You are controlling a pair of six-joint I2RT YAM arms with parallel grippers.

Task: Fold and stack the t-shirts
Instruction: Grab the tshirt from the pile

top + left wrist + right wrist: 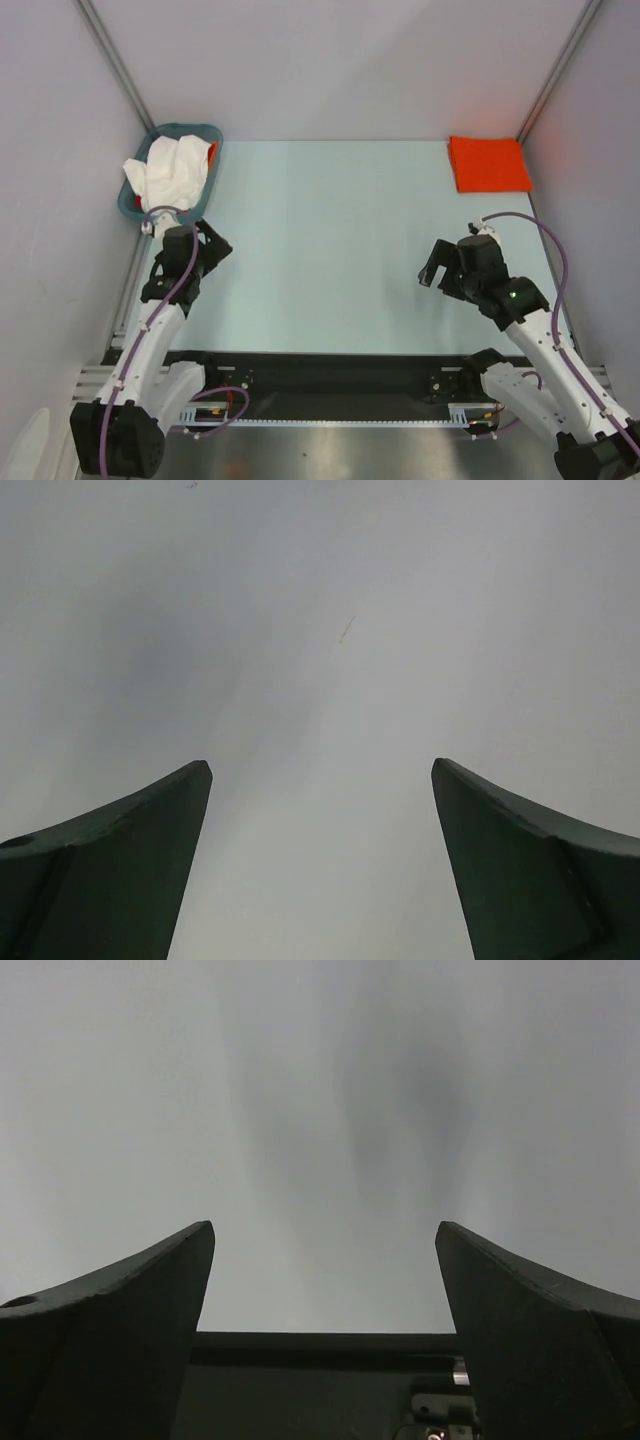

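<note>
table (330,250) middle open; basket (186,127) blocks far-left corner, folded orange t-shirt (488,163) far-right, walls (50,150) close.

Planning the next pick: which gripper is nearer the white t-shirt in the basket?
Left. The left gripper sits just on the near side of the white t-shirt; the right gripper is far across the table, near the folded orange t-shirt.

top view looks down on the table (330,250) from behind; wrist views face plain grey.
</note>
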